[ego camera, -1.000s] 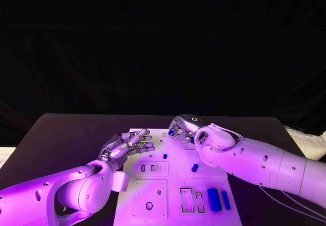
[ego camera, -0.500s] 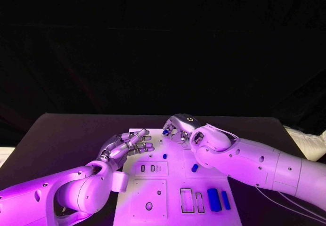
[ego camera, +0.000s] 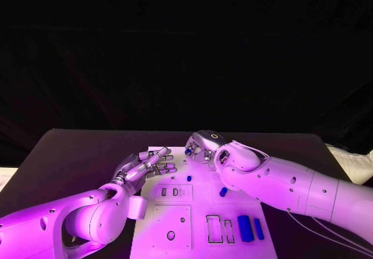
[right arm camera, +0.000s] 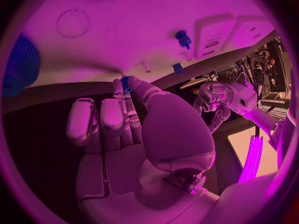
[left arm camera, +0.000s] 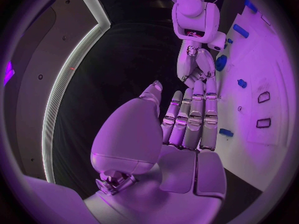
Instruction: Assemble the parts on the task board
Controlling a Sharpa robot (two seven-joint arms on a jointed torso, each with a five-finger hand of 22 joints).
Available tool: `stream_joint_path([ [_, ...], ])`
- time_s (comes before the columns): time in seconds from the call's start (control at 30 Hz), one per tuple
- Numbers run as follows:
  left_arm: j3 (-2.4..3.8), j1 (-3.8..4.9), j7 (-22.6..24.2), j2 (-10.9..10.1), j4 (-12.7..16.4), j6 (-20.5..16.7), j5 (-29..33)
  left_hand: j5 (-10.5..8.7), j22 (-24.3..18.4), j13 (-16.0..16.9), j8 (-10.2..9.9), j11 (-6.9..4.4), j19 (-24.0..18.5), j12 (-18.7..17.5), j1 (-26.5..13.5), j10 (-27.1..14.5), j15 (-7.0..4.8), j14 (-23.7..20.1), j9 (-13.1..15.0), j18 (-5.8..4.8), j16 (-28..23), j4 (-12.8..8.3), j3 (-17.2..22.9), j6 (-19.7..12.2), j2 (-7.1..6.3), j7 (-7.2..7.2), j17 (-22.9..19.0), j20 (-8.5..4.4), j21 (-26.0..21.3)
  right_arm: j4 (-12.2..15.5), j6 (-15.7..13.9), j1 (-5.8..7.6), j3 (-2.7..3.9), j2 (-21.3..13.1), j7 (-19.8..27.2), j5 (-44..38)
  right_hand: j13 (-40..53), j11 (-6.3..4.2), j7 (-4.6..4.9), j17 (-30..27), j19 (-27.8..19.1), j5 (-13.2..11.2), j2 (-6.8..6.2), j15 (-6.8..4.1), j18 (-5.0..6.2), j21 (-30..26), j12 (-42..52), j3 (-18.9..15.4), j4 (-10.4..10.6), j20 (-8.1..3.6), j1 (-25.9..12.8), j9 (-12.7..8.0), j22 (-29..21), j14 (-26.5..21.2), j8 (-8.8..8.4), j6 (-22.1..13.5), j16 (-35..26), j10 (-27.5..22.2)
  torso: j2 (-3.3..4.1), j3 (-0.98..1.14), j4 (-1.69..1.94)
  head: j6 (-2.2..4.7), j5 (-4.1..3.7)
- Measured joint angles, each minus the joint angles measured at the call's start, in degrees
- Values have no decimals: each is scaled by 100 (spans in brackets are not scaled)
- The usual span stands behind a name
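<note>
At board's far end: right hand fingers pinch blue part | left hand fingers apart | no legible writing

— Where are the parts?
— Two long blue bars lie side by side at the task board's near right; a small blue piece sits mid-board — upright, perhaps.

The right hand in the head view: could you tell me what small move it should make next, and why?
Probably ease the right hand down toward the task board. Its fingertips seem to pinch a small blue part just above the board's far end, so it likely needs seating there. The left hand hovers beside the board with fingers apart, holding nothing.
</note>
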Motion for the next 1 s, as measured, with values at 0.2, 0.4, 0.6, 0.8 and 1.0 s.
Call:
stream_joint_path([
  [0.2,0,1,-5,-2,3,2,0,0,0,0,0,0,0,0,0,0,0,0,0,0,0,0,0,0,0,0,0,0,0,-64,66,-2,-2,40,-21,-8,-1,0,0,15,0,0,-15,0,0,0,0,0,0,0,-15,0,5,0,-7,-1,23,0,2,1,0,0,8],
  [0.4,0,3,-12,-4,4,4,1,0,-6,0,0,0,0,0,0,0,0,0,0,0,0,0,0,0,0,0,-1,0,0,-109,106,-2,-2,79,-50,-21,6,21,3,0,0,-1,-38,0,1,23,1,-7,26,0,-38,0,14,0,-28,-4,22,-24,4,1,-3,4,13],
  [0.6,0,5,-19,-5,5,8,1,0,-5,0,0,0,0,0,0,0,0,0,0,0,0,0,0,0,0,0,-1,0,0,-153,143,-10,-11,89,-91,-29,-40,242,246,-652,-446,59,-385,203,1,-257,1,-228,194,192,-296,-127,-588,-112,-104,-764,-343,-909,4,1,-3,-1,10],
  [0.8,0,5,-27,-6,5,17,1,0,-5,0,0,0,0,0,0,0,0,0,0,0,0,0,0,0,0,0,1,0,0,0,135,-11,-9,-57,-101,-14,-34,346,304,-1059,-688,178,-448,271,1,-488,39,-615,233,276,-287,-145,-1009,-181,-104,-1107,-578,-1332,3,0,-3,2,10],
  [1.0,0,6,-37,-17,9,41,1,0,-5,0,-24,0,0,-25,0,0,0,0,0,0,0,-16,-16,0,0,0,4,0,0,604,120,-19,116,-681,-105,219,12,299,306,-979,-690,380,-356,267,2,-485,219,-715,266,278,-196,-93,-947,-179,-33,-871,-535,-1068,-1,2,-10,25,3],
])
